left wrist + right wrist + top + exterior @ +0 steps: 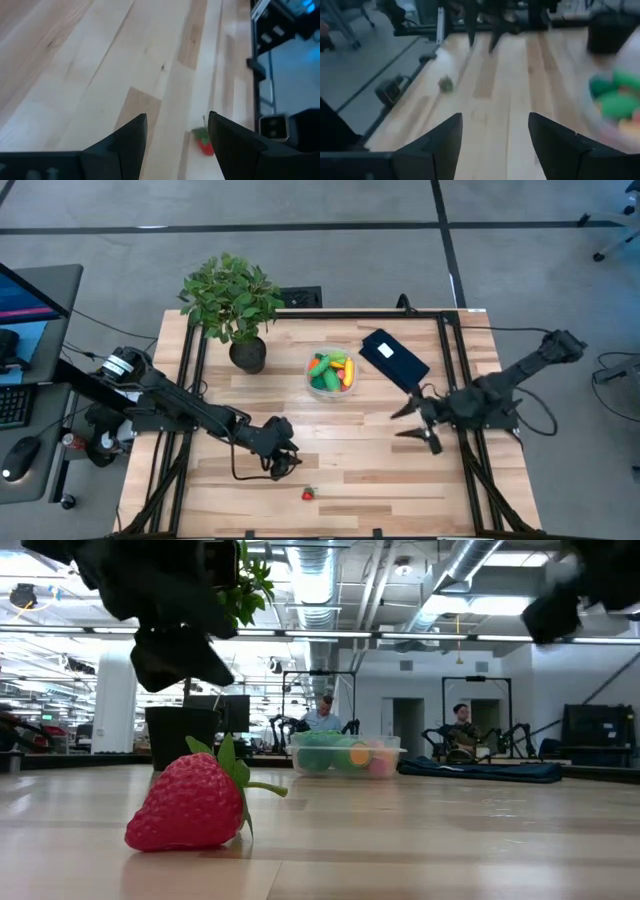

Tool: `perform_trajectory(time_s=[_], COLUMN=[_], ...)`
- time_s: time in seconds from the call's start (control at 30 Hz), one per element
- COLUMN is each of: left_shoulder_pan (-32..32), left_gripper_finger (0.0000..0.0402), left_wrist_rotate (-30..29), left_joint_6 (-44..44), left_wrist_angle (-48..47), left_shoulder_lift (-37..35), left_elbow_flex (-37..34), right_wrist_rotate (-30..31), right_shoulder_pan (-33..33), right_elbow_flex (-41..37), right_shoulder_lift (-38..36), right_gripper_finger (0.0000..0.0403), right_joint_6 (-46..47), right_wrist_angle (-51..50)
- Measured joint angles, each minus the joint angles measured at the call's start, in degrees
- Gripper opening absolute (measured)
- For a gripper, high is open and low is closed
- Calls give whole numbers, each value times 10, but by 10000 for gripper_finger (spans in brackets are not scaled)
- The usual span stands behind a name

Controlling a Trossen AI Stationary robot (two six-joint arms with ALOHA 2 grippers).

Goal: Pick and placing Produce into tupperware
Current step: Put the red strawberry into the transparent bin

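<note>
One red strawberry [308,494] with a green top lies on its side on the wooden table, near the front edge; it fills the foreground of the low view [195,805]. My left gripper [285,460] hovers open just behind and left of it, and the berry [204,142] shows past one fingertip. The clear round tupperware [332,372] stands at the table's middle back and holds orange, yellow and green produce. Over the table's right part, my right gripper [415,425] is open and holds nothing.
A leafy potted plant [235,305] stands at the back left, close to the tupperware. A flat black rectangle [393,358] lies to the tupperware's right. Bare wood [380,470] stretches between the two grippers. People sit in the room beyond the table [325,712].
</note>
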Motion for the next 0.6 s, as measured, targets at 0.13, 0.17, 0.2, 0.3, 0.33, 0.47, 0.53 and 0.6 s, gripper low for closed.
perform_trajectory(time_s=[0.13, 0.17, 0.2, 0.3, 0.33, 0.47, 0.53, 0.6], left_shoulder_pan=[0, 0, 0, 0, 0, 1, 1, -1], left_gripper_finger=[198, 198, 198, 198, 198, 198, 198, 198], left_wrist_rotate=[-12, -14, -14, -14, -14, -15, -13, 1], left_joint_6=[-18, -21, -22, -8, 2, 45, 41, 54], left_wrist_angle=[11, 18, 22, 23, 18, -11, -2, 20], left_shoulder_lift=[0, 0, 0, 0, 1, 4, 4, 4], left_elbow_flex=[0, 0, 0, 0, 0, 0, 0, 0], right_wrist_rotate=[-92, -108, -125, -159, -171, -231, -250, -259], right_shoulder_pan=[-43, -53, -61, -90, -100, -136, -148, -156], right_elbow_flex=[-89, -100, -106, -114, -116, -133, -143, -146], right_shoulder_lift=[-139, -173, -200, -262, -281, -337, -359, -361], right_gripper_finger=[221, 221, 221, 221, 221, 221, 221, 221], right_joint_6=[22, 18, 15, 8, 7, 13, 17, 20], right_wrist_angle=[92, 103, 100, 70, 63, 50, 46, 53])
